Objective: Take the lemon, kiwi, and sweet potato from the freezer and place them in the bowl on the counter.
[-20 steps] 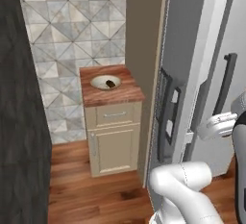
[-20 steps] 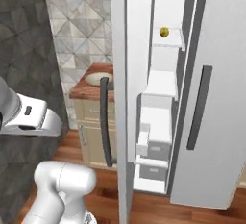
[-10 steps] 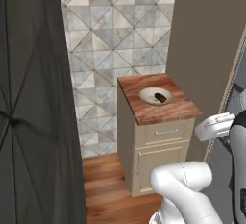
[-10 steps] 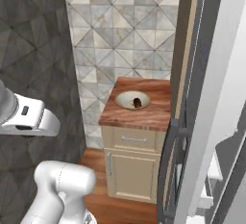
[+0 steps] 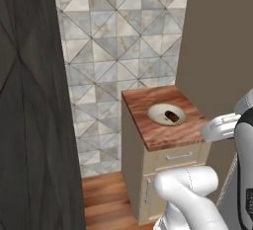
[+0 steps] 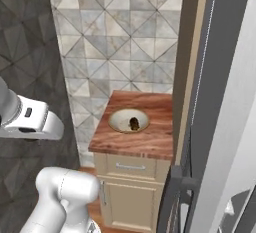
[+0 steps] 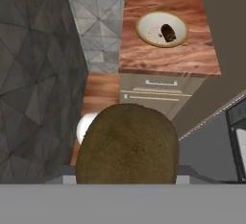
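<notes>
Left base: camera has swung since the earlier frame. counter (image 5: pixel 141 103) now sits centre-right against the tiled wall. bowl (image 5: pixel 156 116) rests mid-counter, with a dark lump (image 5: pixel 172 117) inside, right of its centre.

Right base: view shifted too, and the counter (image 6: pixel 150 144) looks nearer. freezer (image 6: pixel 225 127) door edge and dark handle are near right. The lump (image 6: pixel 134 123) lies in the bowl (image 6: pixel 117 122).

Hand: gripper (image 7: pixel 126 172) holds the kiwi (image 7: pixel 127 146), jaws closed on it and fingertips hidden behind it. Kiwi's long axis can't be told. The lump's long axis runs near-far.
</notes>
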